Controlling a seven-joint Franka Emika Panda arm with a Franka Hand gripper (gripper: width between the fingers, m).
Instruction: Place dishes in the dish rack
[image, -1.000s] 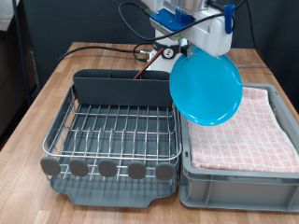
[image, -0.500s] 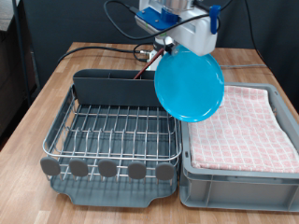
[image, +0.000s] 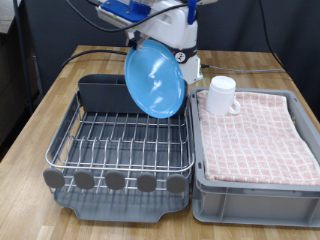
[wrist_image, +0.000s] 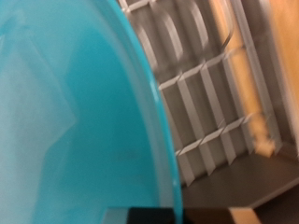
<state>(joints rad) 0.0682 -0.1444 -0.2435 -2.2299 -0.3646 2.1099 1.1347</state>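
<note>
A robot arm carries a round bright-blue plate (image: 155, 79) on edge above a large silver wire-grid dish rack (image: 125, 140) that sits on a dark grey plastic tray on a wooden table (image: 40, 110). Over the past second the plate has travelled from above a grey tub (image: 255, 190), at about three o'clock in the exterior view, across to the rack at centre. Half a second ago it hung over the rack's edge nearest the tub; it now hangs over the rack's far half, just in front of the dark grey oblong caddy (image: 100, 93). Its concave face is turned toward about four o'clock. In my judgement this puts the plate close to being set among the wires, though it is not yet resting on them.

The move has also uncovered a white handled mug (image: 221, 94), previously hidden behind the plate. It stands upright on a pink checked cloth (image: 255, 135) inside the tub, at about two o'clock from the rack's centre.

The gripper (image: 178, 55) sits at the plate's upper rim, at about eleven o'clock from the plate's middle, and clasps that rim. Its fingertips show at the plate's rim. The plate hangs below it, toward five o'clock. In the wrist view the plate's blue surface (wrist_image: 75, 112) fills most of the picture, with the rack's wire grid (wrist_image: 201, 93) close beyond its curved edge. No spoon is visible.
</note>
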